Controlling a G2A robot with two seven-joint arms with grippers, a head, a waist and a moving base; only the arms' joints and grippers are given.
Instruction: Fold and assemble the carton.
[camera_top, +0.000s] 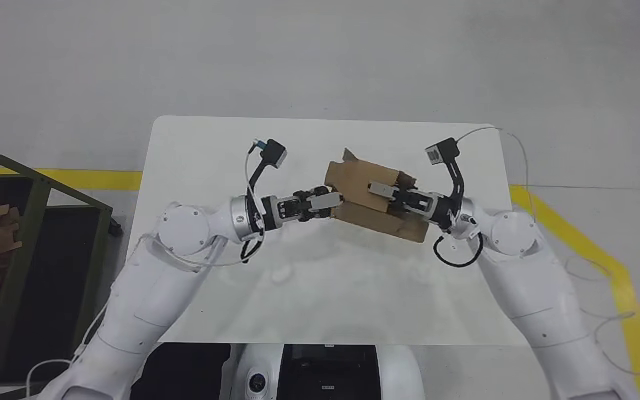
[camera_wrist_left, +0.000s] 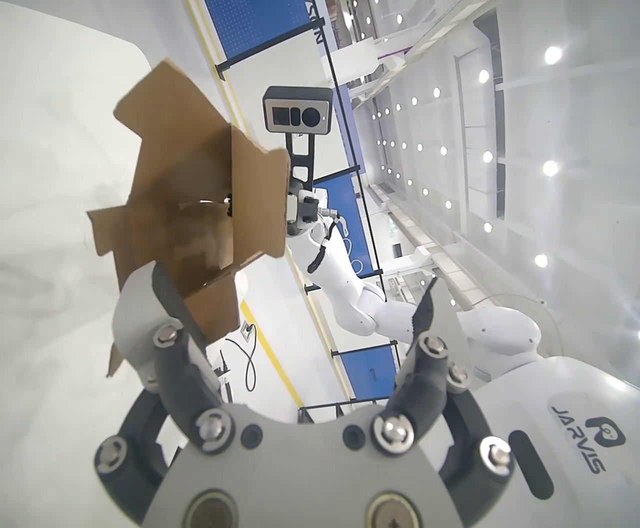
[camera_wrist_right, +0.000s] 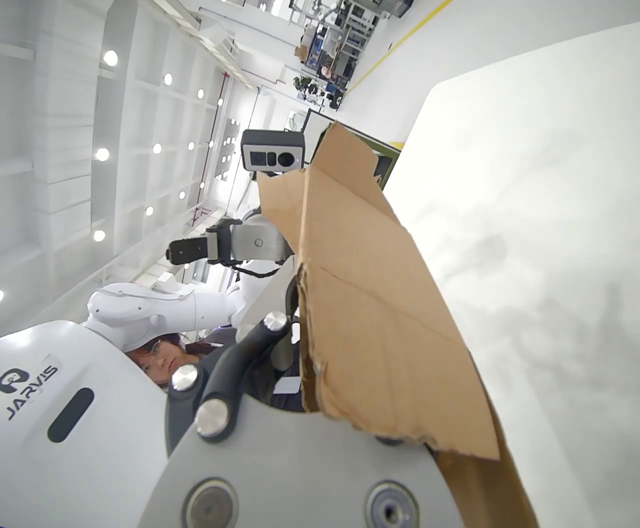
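Carton (camera_top: 352, 182) is plain brown corrugated cardboard: matte, ragged raw edges, half opened, with flaps poking out at odd angles. It's tilted over the middle of the smooth white table (camera_top: 300, 300). Right gripper (camera_top: 378, 187) comes in from its 3 o'clock and is clamped on one wall. One dark finger (camera_wrist_right: 235, 360) shows, the other's behind the cardboard. Left gripper (camera_wrist_left: 294, 276) sits at the carton's 9 o'clock, black fingers spread wide, one just beside a flap.

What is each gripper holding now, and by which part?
Right gripper: the brown cardboard carton, by one side wall. Left gripper: nothing, jaws open.
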